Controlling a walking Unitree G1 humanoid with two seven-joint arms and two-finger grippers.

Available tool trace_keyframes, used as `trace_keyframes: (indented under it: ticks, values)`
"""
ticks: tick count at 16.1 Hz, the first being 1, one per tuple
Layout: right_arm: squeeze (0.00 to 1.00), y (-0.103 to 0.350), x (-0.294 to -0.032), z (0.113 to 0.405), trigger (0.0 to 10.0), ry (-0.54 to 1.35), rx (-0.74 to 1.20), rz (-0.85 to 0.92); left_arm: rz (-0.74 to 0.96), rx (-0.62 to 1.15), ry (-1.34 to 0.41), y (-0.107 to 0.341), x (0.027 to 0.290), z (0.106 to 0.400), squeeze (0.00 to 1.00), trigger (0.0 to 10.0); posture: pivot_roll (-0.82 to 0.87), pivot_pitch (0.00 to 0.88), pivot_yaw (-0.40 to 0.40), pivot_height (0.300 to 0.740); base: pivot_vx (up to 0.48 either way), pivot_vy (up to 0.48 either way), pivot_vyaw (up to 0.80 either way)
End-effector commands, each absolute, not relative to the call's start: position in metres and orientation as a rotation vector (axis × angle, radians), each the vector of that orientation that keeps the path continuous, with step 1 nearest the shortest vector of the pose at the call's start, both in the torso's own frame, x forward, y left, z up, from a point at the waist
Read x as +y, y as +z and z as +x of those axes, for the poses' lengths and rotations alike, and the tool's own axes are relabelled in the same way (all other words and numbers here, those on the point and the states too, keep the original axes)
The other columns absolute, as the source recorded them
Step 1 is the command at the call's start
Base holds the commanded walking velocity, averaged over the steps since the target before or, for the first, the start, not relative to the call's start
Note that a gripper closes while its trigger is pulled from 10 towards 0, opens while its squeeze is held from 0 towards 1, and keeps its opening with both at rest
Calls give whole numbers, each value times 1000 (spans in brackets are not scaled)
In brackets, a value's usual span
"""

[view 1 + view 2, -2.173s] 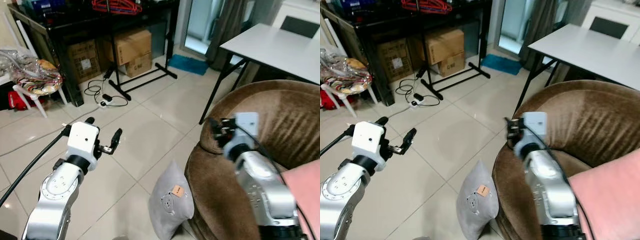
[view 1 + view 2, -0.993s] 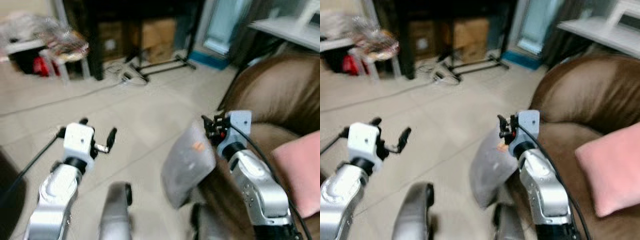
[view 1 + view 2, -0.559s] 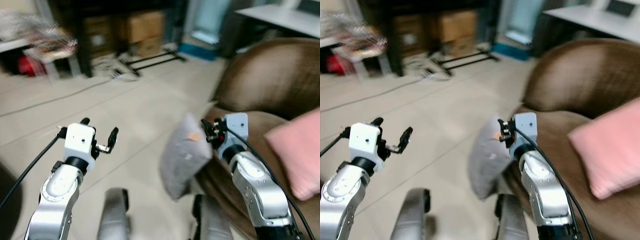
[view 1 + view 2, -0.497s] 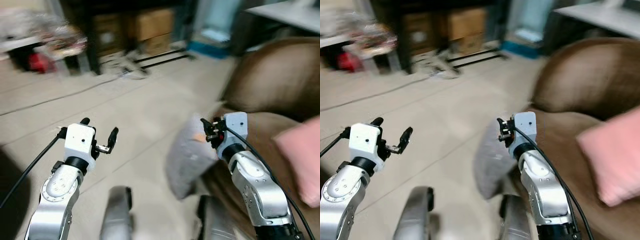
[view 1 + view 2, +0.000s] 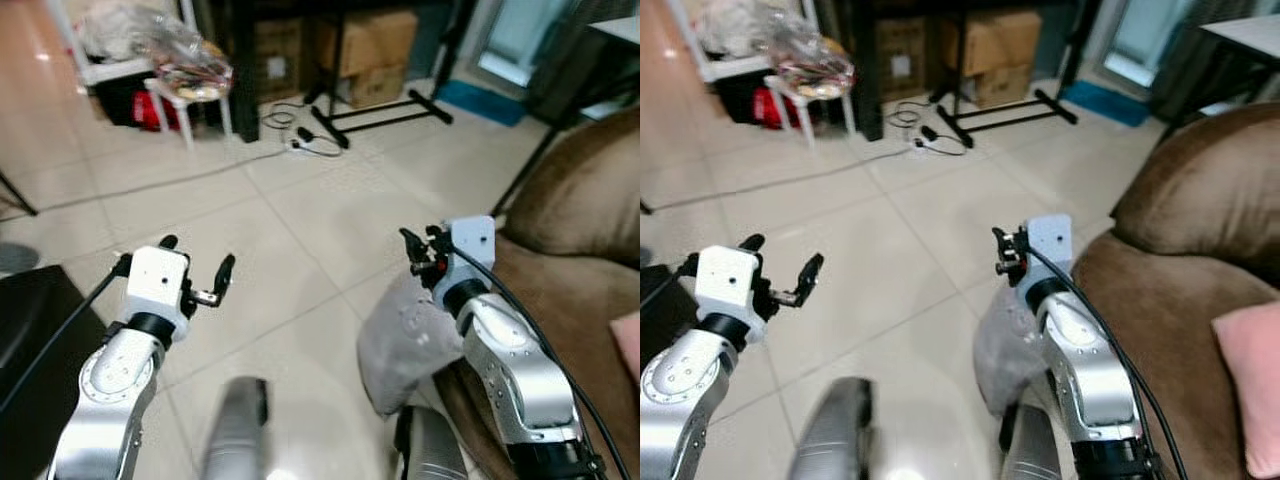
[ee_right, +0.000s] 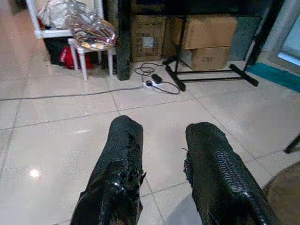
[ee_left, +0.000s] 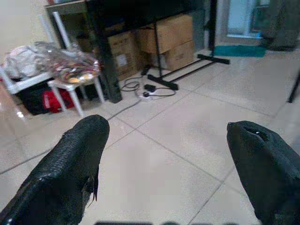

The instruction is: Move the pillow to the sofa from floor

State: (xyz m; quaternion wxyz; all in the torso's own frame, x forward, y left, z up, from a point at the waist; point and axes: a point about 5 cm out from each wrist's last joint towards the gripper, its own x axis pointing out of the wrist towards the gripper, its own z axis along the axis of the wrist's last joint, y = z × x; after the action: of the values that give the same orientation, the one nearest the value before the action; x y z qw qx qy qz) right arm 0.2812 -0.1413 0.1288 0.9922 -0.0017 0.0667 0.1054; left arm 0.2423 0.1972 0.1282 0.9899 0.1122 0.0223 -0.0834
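Since the earlier frames the camera has swung left, so the brown plush sofa (image 5: 1200, 250) now sits at the right edge and more tiled floor (image 5: 300, 230) shows, while the soft grey pillow (image 5: 405, 340) leans on the floor against the sofa's near-left corner, below the right gripper (image 5: 418, 255). The right wrist view shows textured black fingers (image 6: 119, 173) a narrow gap apart, gripping nothing, with the pillow's grey edge just under them. The left gripper (image 7: 164, 154) hovers over bare tile, spread wide and empty; beyond it, cardboard boxes (image 7: 173, 40) sit under a black table.
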Motion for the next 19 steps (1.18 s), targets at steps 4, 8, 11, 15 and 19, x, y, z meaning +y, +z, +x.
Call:
trace_keyframes:
  ticks: [4,8,11,15,19]
  values:
    - [0,128,-138,282,10000,247,134,-26,226,45,-177,128,197,242,0,10000,11,0,-55,562,0,0,0]
    - [0,128,-138,283,10000,214,134,7,219,45,-178,128,198,242,0,10000,11,0,-54,562,284,0,400]
    - [0,126,-138,282,10000,220,142,-9,216,43,-180,128,198,243,0,10000,7,0,-54,562,341,0,0]
    - [0,127,-133,281,10000,262,131,-50,214,43,-183,128,198,243,0,10000,7,0,-55,562,361,0,200]
    - [0,124,-134,280,10000,285,143,-38,220,40,-182,128,197,242,0,10000,17,0,-61,562,363,0,400]
